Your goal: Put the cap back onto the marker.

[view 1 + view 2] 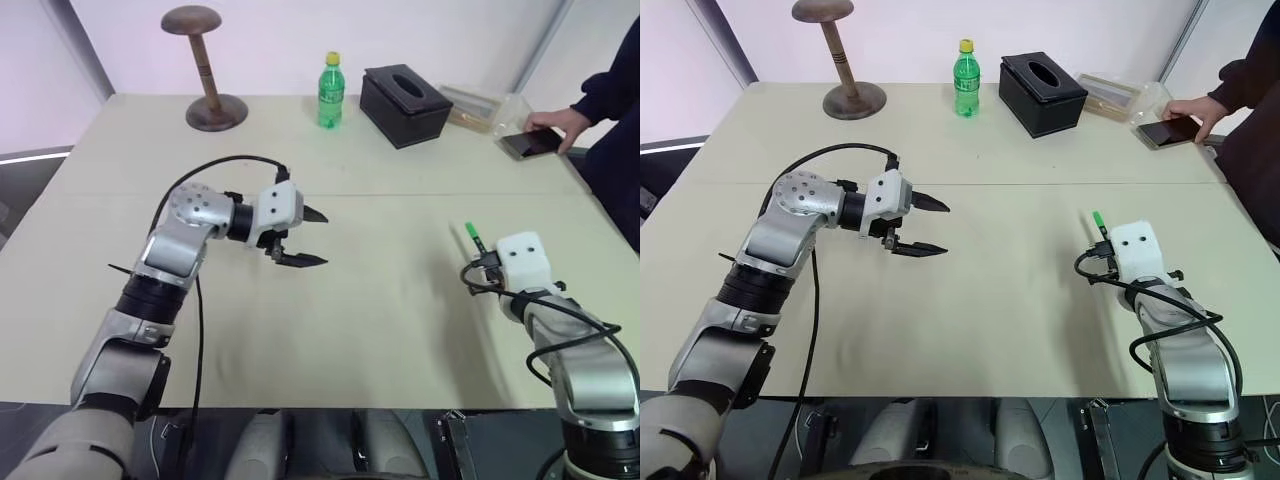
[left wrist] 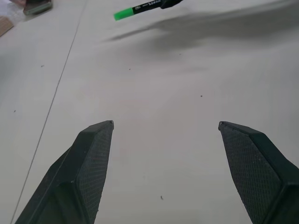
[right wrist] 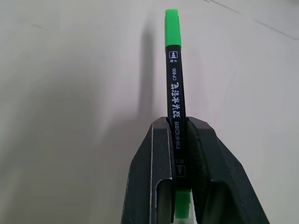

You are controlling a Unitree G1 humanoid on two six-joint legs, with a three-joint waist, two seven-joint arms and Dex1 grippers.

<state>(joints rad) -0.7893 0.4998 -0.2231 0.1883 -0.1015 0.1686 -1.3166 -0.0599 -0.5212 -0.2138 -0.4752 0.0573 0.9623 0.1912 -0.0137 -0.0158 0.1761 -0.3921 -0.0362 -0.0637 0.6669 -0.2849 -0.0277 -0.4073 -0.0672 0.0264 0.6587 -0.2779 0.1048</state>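
Right claw clamped on black marker, green ends, barrel reads "CP600". Left claw open over bench.

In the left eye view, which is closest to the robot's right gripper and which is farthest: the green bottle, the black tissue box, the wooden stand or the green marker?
1. Green marker: clamped in the right gripper itself.
2. Black tissue box: far side, right of centre.
3. Green bottle: far side, just left of the box.
4. Wooden stand: far left corner.
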